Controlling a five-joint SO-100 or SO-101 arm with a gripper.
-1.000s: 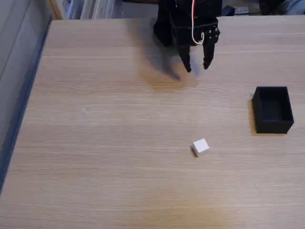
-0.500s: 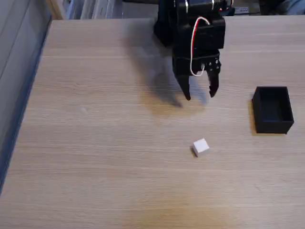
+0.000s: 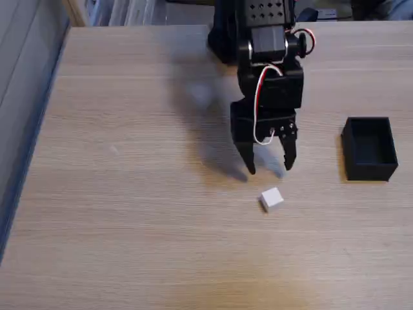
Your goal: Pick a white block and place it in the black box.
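Block: white block (image 3: 271,199) sits alone on the wooden table (image 3: 129,194), lower centre of the fixed view, turned slightly so one corner faces the camera.
Shape: a cube, so no long axis to favour; its rotated faces are what the fingers must line up with.
Gripper: black two-finger gripper (image 3: 270,169) hangs just above the block in the picture, tips pointing toward it, with bare table showing between tips and cube.
Jaws: spread apart with a clear gap, nothing between them.
Key relation: the block lies straight ahead of the jaw opening, close to its centre line, and the gap looks wider than the cube. The coming move appears to be a short advance and drop to straddle it.
Box: black box (image 3: 369,148) stands open-topped at the right edge, well apart from the block and level with the gripper's wrist.
Stage: judged as the approach, grasp not yet made.
Risk: a fingertip meeting the angled corner could nudge the cube aside.
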